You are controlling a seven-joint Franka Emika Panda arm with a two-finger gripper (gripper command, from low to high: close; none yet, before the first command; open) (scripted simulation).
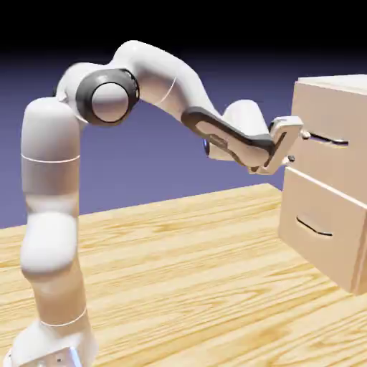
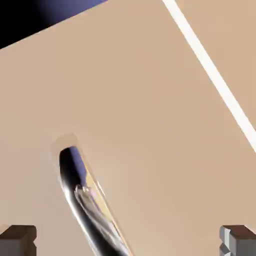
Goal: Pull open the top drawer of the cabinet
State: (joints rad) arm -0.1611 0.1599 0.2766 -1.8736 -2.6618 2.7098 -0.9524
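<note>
a light wooden table (image 1: 179, 272) with plain grain carries everything; the white arm's base (image 1: 54, 348) stands on its near left corner. the pale beige cabinet (image 1: 326, 236) rests at its right edge.

arm (image 1: 50, 215): glossy white rounded links | joints: dark grey rings | hand (image 1: 285, 140): white, grey fingertips (image 2: 18, 239)

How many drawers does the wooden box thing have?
2. The top drawer sits high on the cabinet, right by the pincer. The lower drawer sits straight below it. No others show, though the picture's edge cuts the cabinet off.
</note>
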